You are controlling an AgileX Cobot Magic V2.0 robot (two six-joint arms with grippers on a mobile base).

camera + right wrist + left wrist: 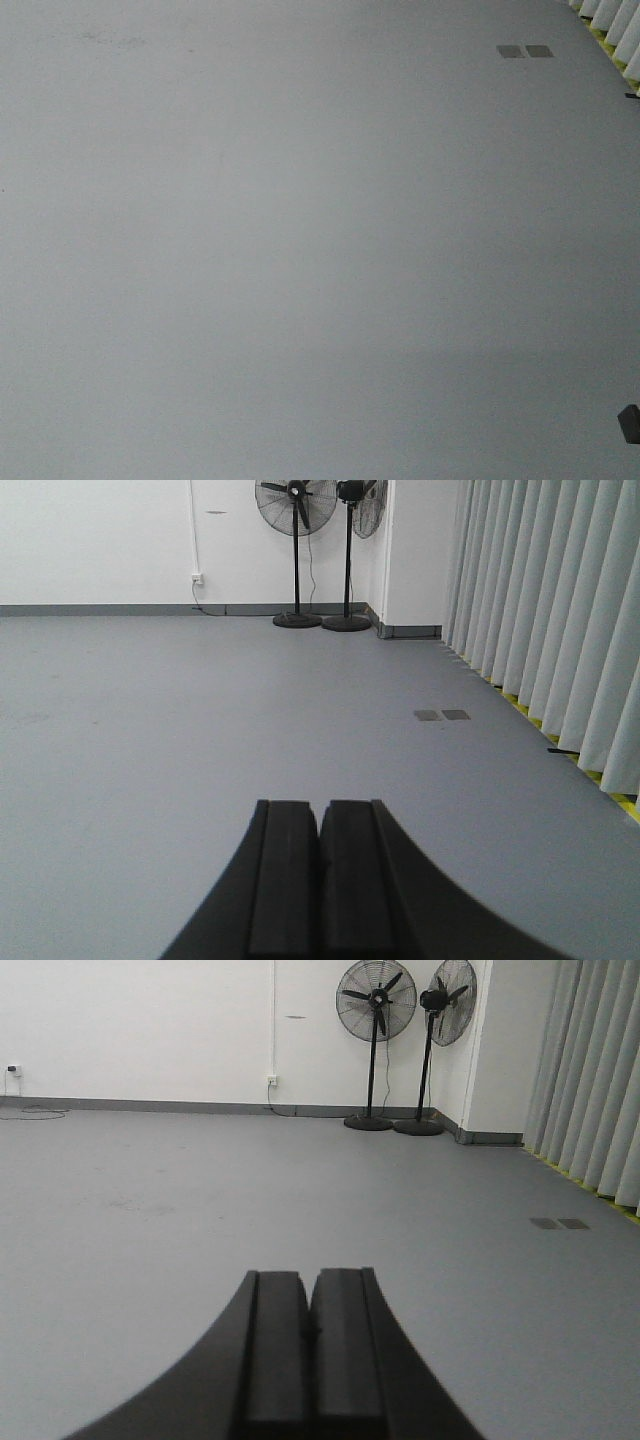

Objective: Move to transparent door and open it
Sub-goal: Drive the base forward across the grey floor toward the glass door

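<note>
— Looking for the transparent door, I find it in none of the three views. Do you?

— No. There is no glass panel, white frame or handle anywhere. It must lie outside what the cameras take in, so I judge that driving towards it is the step in hand.

— And the arms?

— The left gripper [309,1295] has its two black pads pressed together with nothing between them. The right gripper [320,820] is the same. Both are held low and level, pointing ahead over the floor. To me that looks like a tucked travelling pose, since there is nothing to grasp until the handle is within reach.

— What is the ground like?

— It is a smooth grey floor [300,250], flat and matt, with two small dark floor plates [525,51] set flush towards the right. It should be easy rolling, I'd say.

— And round about?

— Pale pleated curtains [540,610] hang along the right side. At the far end is a white wall [150,1020] with a grey skirting [150,1105] and a socket [271,1080]. Two pedestal fans [377,1005] stand side by side near the corner. A small dark object [629,423] shows at the front view's right edge, and I cannot tell what it is.
</note>
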